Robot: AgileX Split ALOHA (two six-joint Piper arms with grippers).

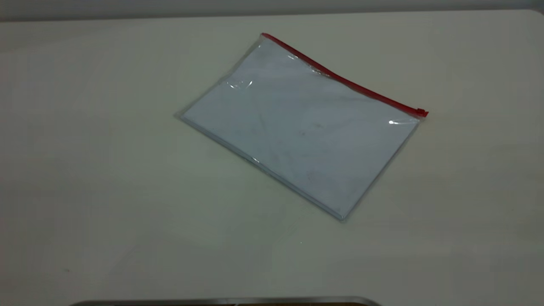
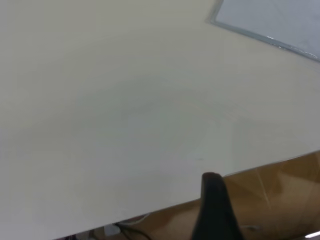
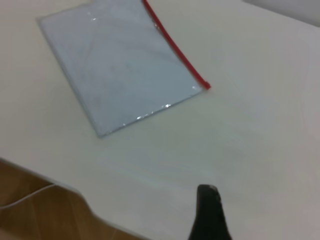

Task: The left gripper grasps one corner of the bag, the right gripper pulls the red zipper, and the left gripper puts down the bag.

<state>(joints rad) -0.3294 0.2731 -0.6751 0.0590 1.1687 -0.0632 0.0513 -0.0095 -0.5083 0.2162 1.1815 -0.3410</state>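
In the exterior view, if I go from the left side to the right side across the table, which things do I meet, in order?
Bare table → the bag, lying flat and turned at an angle → the slider tab at the right end of the red zipper → bare table again. No gripper shows in this view.

The bag (image 1: 297, 127) lies flat on my table, turned at an angle, clear plastic over white paper sheets. The red zipper (image 1: 340, 78) runs along its far long edge, its slider tab (image 1: 421, 112) at the end toward my right arm. It looks closed, though I can't be certain.
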